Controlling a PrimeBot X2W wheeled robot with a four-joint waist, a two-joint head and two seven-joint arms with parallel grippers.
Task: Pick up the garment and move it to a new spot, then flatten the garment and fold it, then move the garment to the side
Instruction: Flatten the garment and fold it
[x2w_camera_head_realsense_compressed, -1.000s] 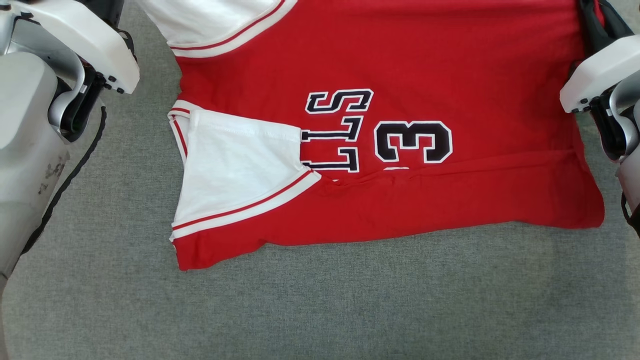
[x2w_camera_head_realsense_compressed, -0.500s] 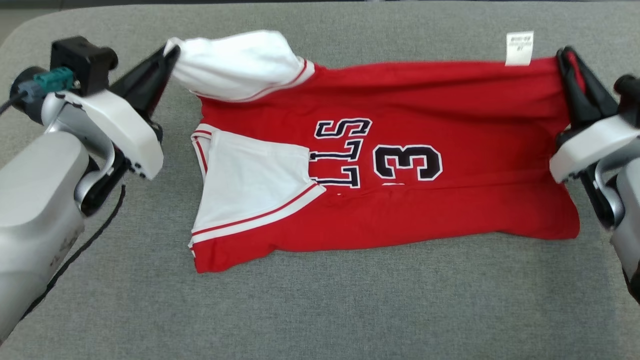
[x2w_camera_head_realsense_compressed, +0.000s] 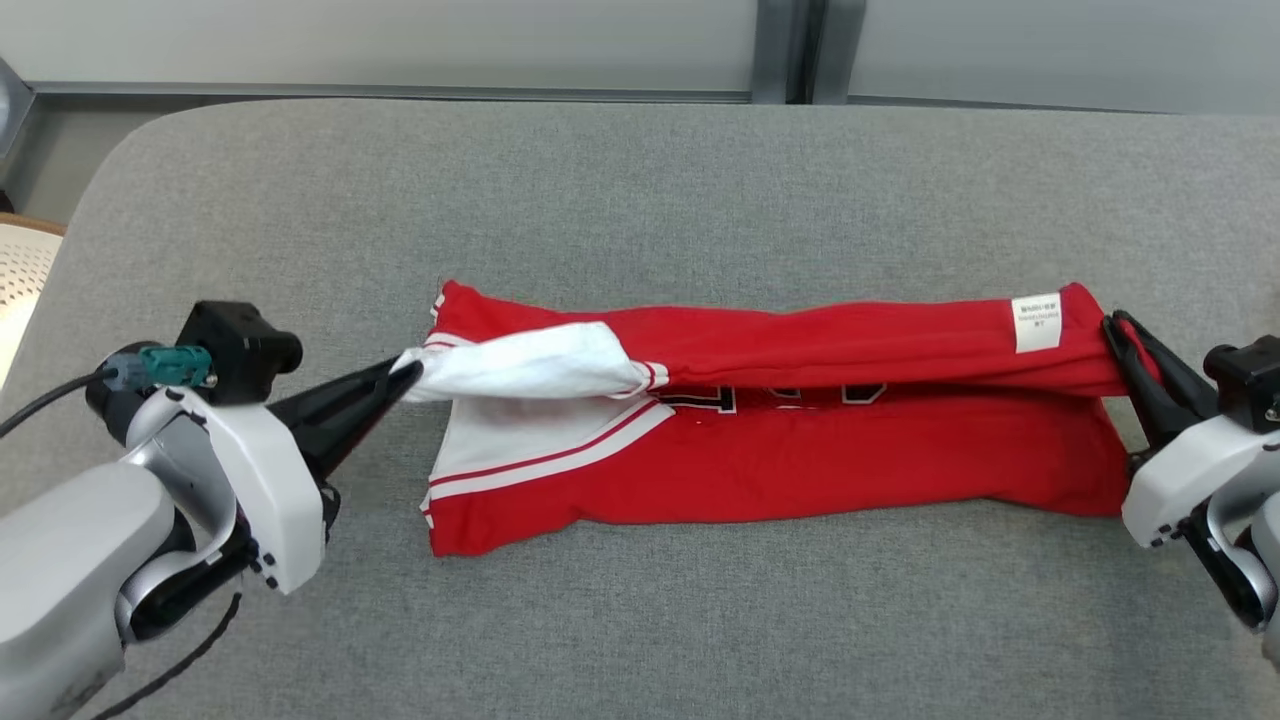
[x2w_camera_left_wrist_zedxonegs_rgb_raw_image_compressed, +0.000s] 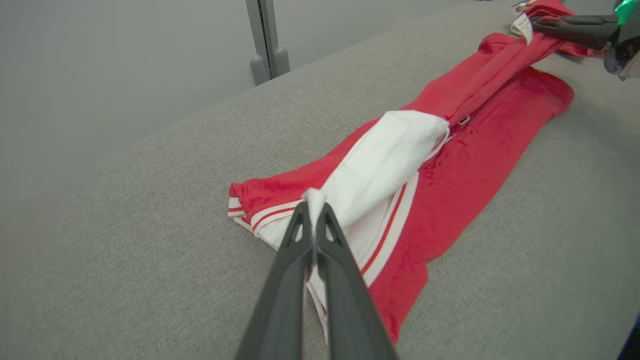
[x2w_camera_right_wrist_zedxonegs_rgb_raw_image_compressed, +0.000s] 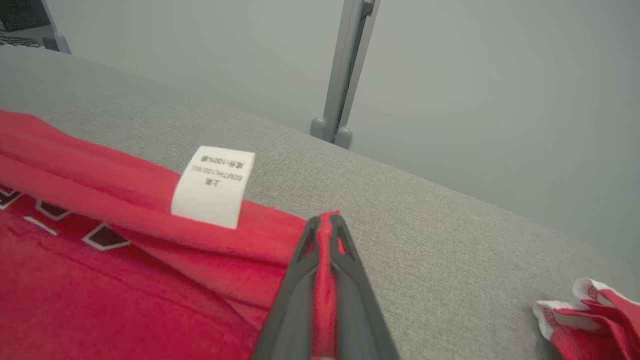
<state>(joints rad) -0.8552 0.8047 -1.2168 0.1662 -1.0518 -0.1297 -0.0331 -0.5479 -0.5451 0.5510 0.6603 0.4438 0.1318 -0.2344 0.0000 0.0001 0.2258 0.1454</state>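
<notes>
Pinched shut on the white sleeve (x2w_camera_head_realsense_compressed: 530, 365) tip with the left end effector (x2w_camera_head_realsense_compressed: 408, 370), mid-left; clamped tight on a red corner with the right end effector (x2w_camera_head_realsense_compressed: 1110, 325), far right, layers there hard to count. Strung between, mid-frame, on the grey worktop (x2w_camera_head_realsense_compressed: 640, 620): jersey (x2w_camera_head_realsense_compressed: 800, 470), soft, light, floppy; best held at seams.

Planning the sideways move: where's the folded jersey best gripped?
Probably at its two short ends, coming in from each side: the jersey lies as a long, narrow band. The left gripper pinches the white sleeve, the right gripper the red hem by the label.
</notes>
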